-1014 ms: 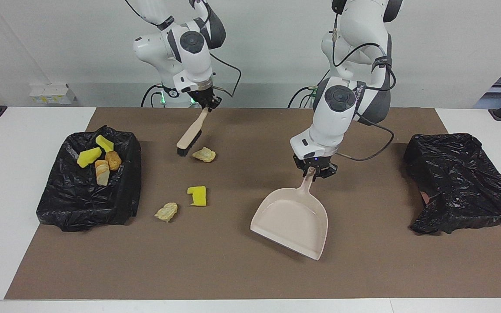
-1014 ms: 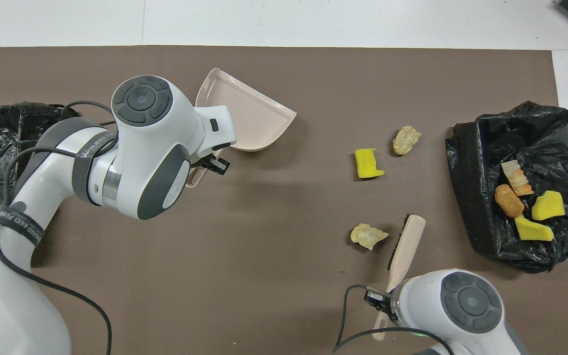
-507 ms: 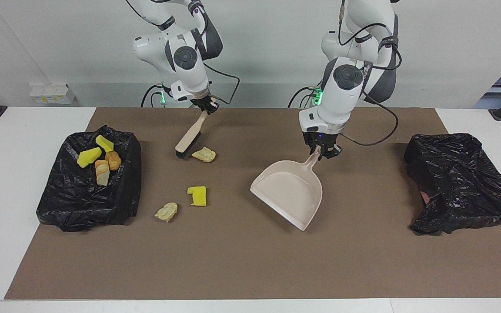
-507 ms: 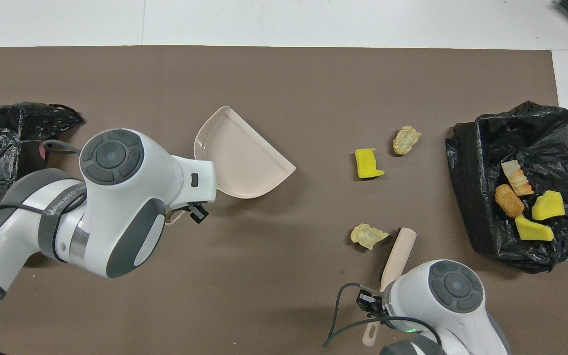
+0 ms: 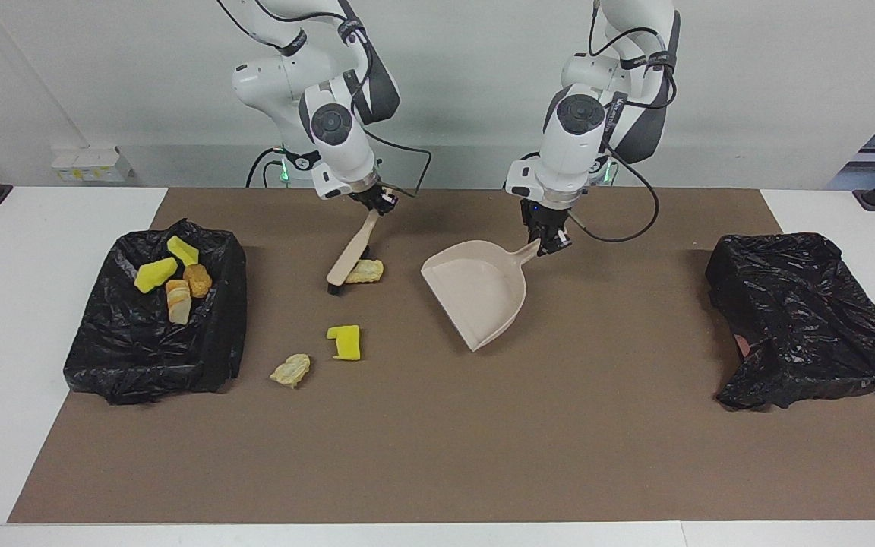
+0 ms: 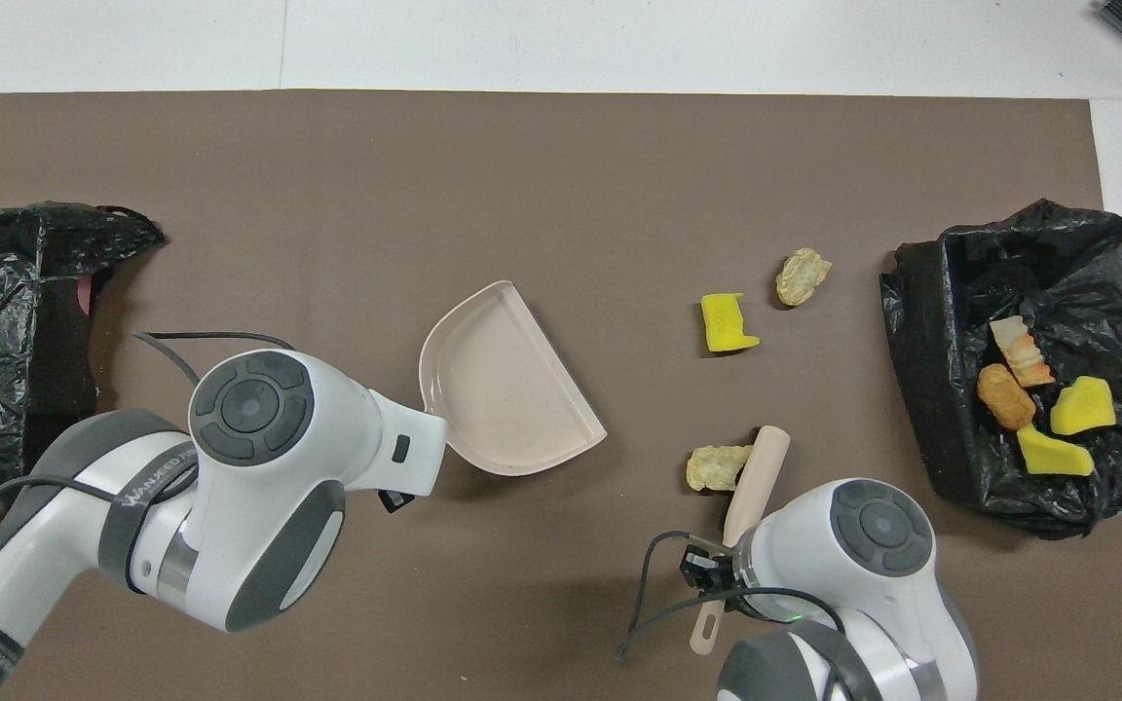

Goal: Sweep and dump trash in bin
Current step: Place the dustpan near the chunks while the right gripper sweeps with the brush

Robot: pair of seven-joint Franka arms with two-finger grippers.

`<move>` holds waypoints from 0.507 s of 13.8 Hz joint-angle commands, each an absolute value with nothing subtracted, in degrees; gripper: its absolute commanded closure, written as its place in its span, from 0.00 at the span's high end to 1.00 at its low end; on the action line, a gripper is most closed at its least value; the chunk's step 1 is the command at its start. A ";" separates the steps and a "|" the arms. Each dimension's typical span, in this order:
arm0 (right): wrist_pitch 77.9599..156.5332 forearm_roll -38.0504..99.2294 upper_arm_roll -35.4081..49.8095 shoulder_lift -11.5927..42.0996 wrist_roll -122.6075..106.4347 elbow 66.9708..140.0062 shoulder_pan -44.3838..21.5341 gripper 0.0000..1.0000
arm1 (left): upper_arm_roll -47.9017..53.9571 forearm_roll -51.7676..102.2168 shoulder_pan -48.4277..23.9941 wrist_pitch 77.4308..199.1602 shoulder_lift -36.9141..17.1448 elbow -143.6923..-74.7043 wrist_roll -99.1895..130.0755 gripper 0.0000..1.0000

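Note:
My right gripper (image 5: 381, 203) is shut on the handle of the beige brush (image 5: 352, 257). The brush slants down to the mat, and its bristles touch a tan lump of trash (image 5: 365, 271), which also shows in the overhead view (image 6: 712, 467) beside the brush (image 6: 756, 472). A yellow sponge chunk (image 5: 345, 342) and another tan lump (image 5: 291, 370) lie farther from the robots. My left gripper (image 5: 548, 241) is shut on the handle of the beige dustpan (image 5: 475, 292). The pan is empty and low over the mat, its open lip toward the trash (image 6: 507, 394).
A bin lined with a black bag (image 5: 141, 365) stands at the right arm's end and holds several scraps, yellow chunks and brown lumps (image 6: 1028, 389). A second black bag (image 5: 802, 319) lies at the left arm's end. A brown mat (image 5: 437, 456) covers the table.
The left arm has drawn the dustpan back toward the robots and turned its lip toward the trash. The right arm's brush has swung against the nearest tan lump and pushed it slightly.

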State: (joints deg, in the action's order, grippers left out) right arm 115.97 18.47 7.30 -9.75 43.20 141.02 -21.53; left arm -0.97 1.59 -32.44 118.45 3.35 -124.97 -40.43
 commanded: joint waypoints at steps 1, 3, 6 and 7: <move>116.37 21.61 7.38 -6.50 38.16 138.16 -23.11 0.00 | -1.58 0.97 -33.05 121.20 2.73 -126.56 -46.23 0.00; 116.45 23.89 7.38 -6.51 35.17 138.25 -23.38 0.00 | -1.58 0.88 -33.40 121.29 0.80 -126.04 -46.23 0.00; 116.46 25.84 7.47 -6.68 30.08 138.34 -25.74 0.00 | -1.58 0.88 -33.75 122.16 -1.05 -125.86 -46.14 0.00; 115.93 26.36 7.38 -7.11 28.06 138.34 -27.06 0.00 | -1.58 0.88 -33.92 122.69 -1.14 -125.86 -46.14 0.00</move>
